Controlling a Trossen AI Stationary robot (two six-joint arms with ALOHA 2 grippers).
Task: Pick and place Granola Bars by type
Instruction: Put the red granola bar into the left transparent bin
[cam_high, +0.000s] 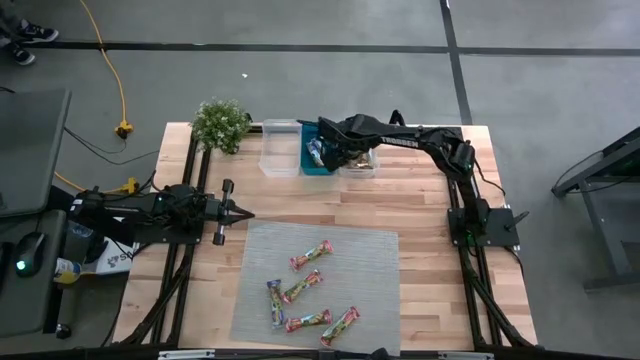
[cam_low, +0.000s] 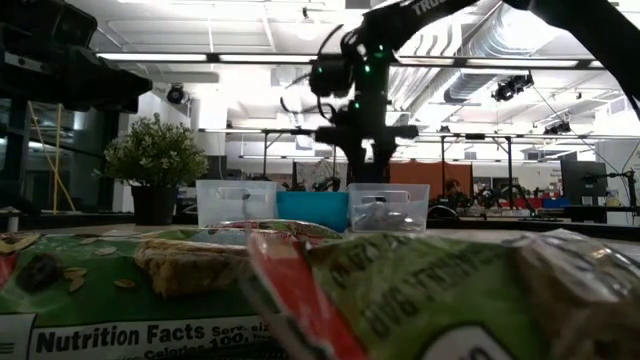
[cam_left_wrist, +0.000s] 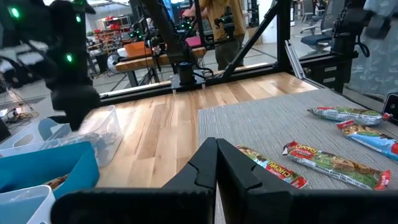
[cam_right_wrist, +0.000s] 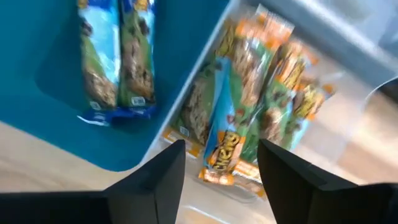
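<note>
Shiny pink-and-green wrapped granola bars (cam_high: 308, 262) lay nearest, on the grey woven mat (cam_high: 375, 290). Beyond, the right gripper (cam_right_wrist: 221, 167) hovered open above orange-wrapped bars (cam_right_wrist: 252, 102) in the clear plastic bin (cam_high: 360, 165). Advisable: lift straight up, clearing the rim.

Right gripper (cam_right_wrist: 221, 171) spread apart; left gripper (cam_left_wrist: 216, 163) closed.

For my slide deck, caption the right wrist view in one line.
Right hand open above the clear bin of orange-wrapped granola bars, beside two blue-wrapped bars in the teal bin.
</note>
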